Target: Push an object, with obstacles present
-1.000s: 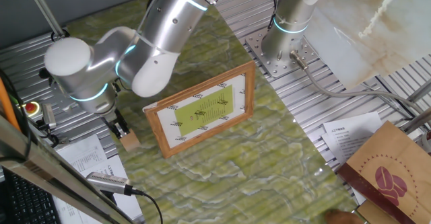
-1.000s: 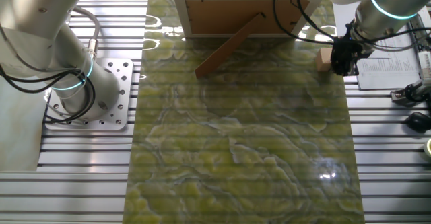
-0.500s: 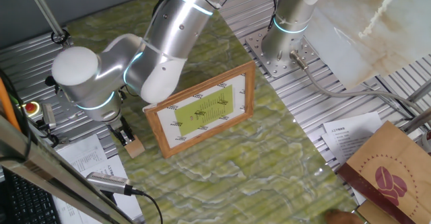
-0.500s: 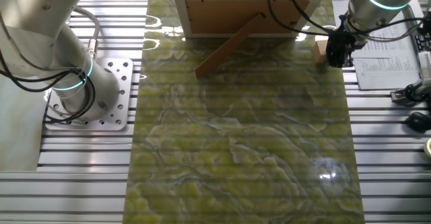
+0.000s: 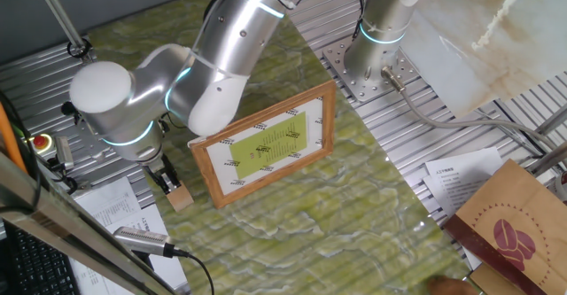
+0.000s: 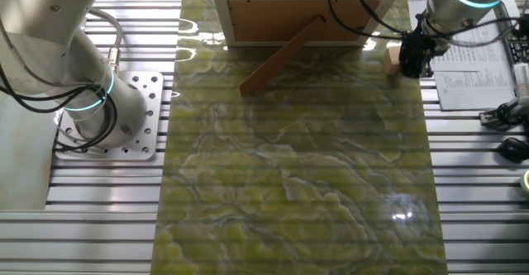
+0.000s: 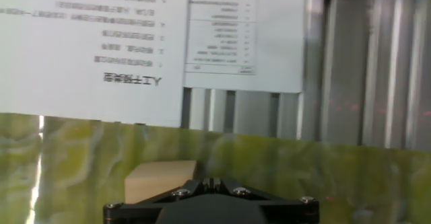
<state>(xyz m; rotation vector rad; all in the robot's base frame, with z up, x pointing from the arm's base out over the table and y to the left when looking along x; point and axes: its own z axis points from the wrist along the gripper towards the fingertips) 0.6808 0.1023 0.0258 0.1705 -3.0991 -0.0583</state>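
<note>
The small light-brown wooden cube [image 5: 180, 197] lies on the green marbled mat near its edge; it also shows in the other fixed view [image 6: 390, 58] and in the hand view [image 7: 159, 179]. My gripper [image 5: 166, 179] is shut with its fingers together and nothing between them, and its tip rests against the cube's side [image 6: 411, 59] [image 7: 210, 182]. The picture frame [image 5: 266, 143], with a light wood border and a yellow-green sheet, stands propped on its back stand [image 6: 289, 15] close beside the cube.
Printed paper sheets [image 7: 135, 29] lie on the slatted metal table just past the mat's edge. A second arm's base [image 5: 372, 65] is bolted at the far side. A brown coffee-bean bag [image 5: 509, 229] and a cabled tool [image 5: 142, 239] lie off the mat.
My gripper has slid along the mat's edge with the cube in front of it. The cube has moved a short way toward the picture frame's end. The frame has not moved.
</note>
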